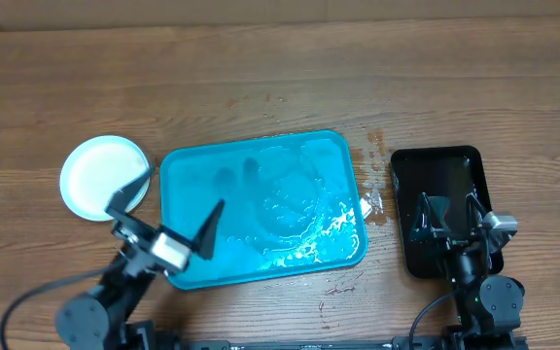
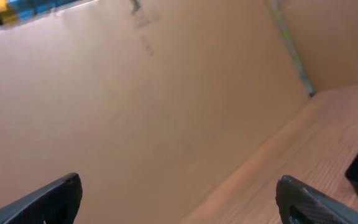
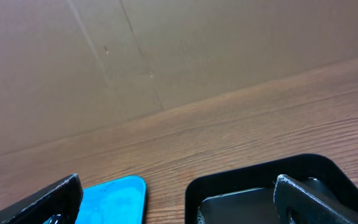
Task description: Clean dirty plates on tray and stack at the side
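The turquoise tray (image 1: 261,209) lies in the middle of the table, wet, with no plates on it; its corner also shows in the right wrist view (image 3: 114,199). A stack of plates (image 1: 100,175) with a pale blue plate on top sits on the table left of the tray. My left gripper (image 1: 168,209) is open and empty, hovering between the plate stack and the tray's left edge. In the left wrist view the left gripper (image 2: 179,199) faces only the wall and table. My right gripper (image 1: 448,212) is open and empty above the black tray; it also shows in the right wrist view (image 3: 179,199).
A smaller black tray (image 1: 440,170) lies right of the turquoise tray, its rim in the right wrist view (image 3: 247,171). Water drops and a reddish smear (image 1: 372,146) mark the wood between the trays. A cardboard wall (image 3: 166,56) stands behind the table.
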Robot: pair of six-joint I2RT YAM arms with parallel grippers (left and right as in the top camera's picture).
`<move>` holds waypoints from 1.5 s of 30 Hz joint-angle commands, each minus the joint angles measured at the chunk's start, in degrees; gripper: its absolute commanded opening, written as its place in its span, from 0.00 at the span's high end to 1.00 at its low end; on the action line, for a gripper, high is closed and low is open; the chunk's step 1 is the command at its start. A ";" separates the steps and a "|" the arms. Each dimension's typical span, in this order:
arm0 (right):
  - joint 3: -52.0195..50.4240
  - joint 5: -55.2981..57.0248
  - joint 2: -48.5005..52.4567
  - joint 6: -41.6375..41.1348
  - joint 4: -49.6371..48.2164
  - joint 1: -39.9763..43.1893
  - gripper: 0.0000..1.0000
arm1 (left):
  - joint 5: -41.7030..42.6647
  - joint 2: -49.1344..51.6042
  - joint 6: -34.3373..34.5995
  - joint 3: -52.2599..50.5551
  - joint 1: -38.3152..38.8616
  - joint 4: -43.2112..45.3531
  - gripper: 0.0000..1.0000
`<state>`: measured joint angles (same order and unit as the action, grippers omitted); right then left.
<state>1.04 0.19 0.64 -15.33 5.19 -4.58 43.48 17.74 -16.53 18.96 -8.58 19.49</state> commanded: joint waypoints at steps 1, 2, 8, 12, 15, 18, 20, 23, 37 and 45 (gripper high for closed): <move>-0.59 -0.33 -0.48 0.39 -0.35 0.11 0.00 | -0.85 -5.81 -0.20 -5.16 1.92 1.97 0.00; -0.59 -0.33 -0.48 0.39 -0.35 0.11 0.00 | -2.71 -7.41 -0.20 -6.45 2.73 1.75 0.00; -0.59 -0.33 -0.48 0.37 -0.35 0.11 0.00 | -12.44 -14.14 0.04 -12.07 7.52 1.44 0.00; -0.59 -0.33 -0.48 0.37 -0.35 0.11 0.00 | -15.45 -14.75 0.07 -13.77 7.98 1.42 0.00; -0.59 -0.33 -0.48 0.37 -0.35 0.11 0.00 | -17.07 -15.69 0.04 -14.75 8.02 1.38 0.00; -0.59 -0.33 -0.48 0.37 -0.35 0.11 0.00 | -19.41 -17.66 0.04 -15.98 8.76 1.42 0.00; -0.59 -0.33 -0.48 0.37 -0.35 0.11 0.00 | -20.37 -17.55 0.02 -16.68 9.40 1.79 0.00; -0.59 -0.33 -0.48 0.39 -0.35 0.11 0.00 | -20.70 -17.55 0.24 -17.70 10.03 1.62 0.00; -0.59 -0.33 -0.48 0.39 -0.37 0.11 0.00 | -23.06 -17.55 9.51 -18.69 10.49 -19.41 0.00; -0.59 -0.33 -0.48 0.37 -0.35 0.11 0.00 | -23.56 -17.55 11.02 -18.69 10.49 -22.32 0.00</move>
<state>1.04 0.21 0.62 -15.20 5.17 -4.58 20.75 0.86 -7.35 0.49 1.52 -2.63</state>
